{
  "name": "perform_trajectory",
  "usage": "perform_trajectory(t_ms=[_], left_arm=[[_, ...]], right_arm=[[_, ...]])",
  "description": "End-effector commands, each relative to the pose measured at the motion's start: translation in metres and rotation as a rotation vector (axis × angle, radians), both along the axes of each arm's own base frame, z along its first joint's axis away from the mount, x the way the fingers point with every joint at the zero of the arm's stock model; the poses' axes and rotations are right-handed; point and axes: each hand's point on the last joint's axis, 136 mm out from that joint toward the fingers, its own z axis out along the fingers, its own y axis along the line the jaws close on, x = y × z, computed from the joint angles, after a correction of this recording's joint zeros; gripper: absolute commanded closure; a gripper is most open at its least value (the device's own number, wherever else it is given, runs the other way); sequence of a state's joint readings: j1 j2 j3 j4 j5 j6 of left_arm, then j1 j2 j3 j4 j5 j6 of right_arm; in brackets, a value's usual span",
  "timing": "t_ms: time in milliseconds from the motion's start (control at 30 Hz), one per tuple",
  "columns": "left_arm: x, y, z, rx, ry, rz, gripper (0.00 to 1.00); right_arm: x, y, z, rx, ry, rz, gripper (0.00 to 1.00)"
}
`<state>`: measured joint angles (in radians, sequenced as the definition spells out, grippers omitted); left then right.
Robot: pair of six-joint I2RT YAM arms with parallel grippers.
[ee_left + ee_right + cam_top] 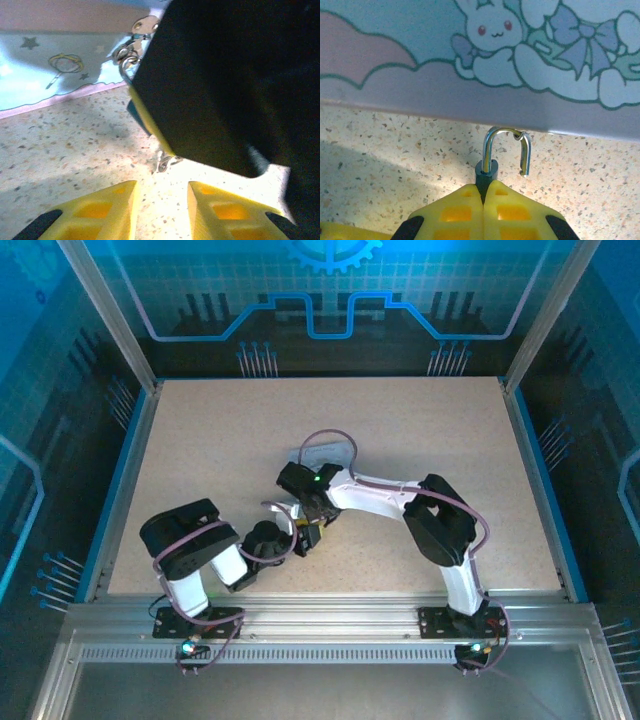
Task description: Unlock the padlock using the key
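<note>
Speckled tabletop [395, 150] | padlock [486, 171] is clamped by closed right gripper [484, 192], shackle apparently sprung | left gripper [162, 195] parted, empty | clamp is best held steady.

I see a speckled beige tabletop [420, 430] edged in blue, aluminium rails [330, 625] at its near edge, glowing blue circuit-patterned panels [450, 285] behind.

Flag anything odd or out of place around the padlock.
The padlock, clamped in the right tool, has its shackle open: one leg hangs free beside the body. Nothing else stands out.
</note>
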<state>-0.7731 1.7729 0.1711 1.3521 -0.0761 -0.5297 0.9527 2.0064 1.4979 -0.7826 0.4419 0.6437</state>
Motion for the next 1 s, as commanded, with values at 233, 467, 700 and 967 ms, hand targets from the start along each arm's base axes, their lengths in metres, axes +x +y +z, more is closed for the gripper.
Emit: perform_trajectory(t_ms=[233,467,700,967], left_arm=[[0.02,0.03,0.018,-0.119,0.028,0.052,0.66],[0.048,0.051,0.012,-0.16,0.127,0.102,0.67],[0.067,0.078,0.012,-0.141,0.168,0.194,0.67],[0.079,0.107,0.018,-0.143,0.198,0.267,0.66]], right_arm=[[-0.006,0.013,0.029,0.036,-0.013,0.363,1.0],[-0.006,0.025,0.031,0.011,-0.007,0.627,1.0],[-0.003,0.035,0.022,-0.006,-0.005,0.778,1.0],[0.008,0.037,0.021,-0.031,-0.054,0.826,1.0]])
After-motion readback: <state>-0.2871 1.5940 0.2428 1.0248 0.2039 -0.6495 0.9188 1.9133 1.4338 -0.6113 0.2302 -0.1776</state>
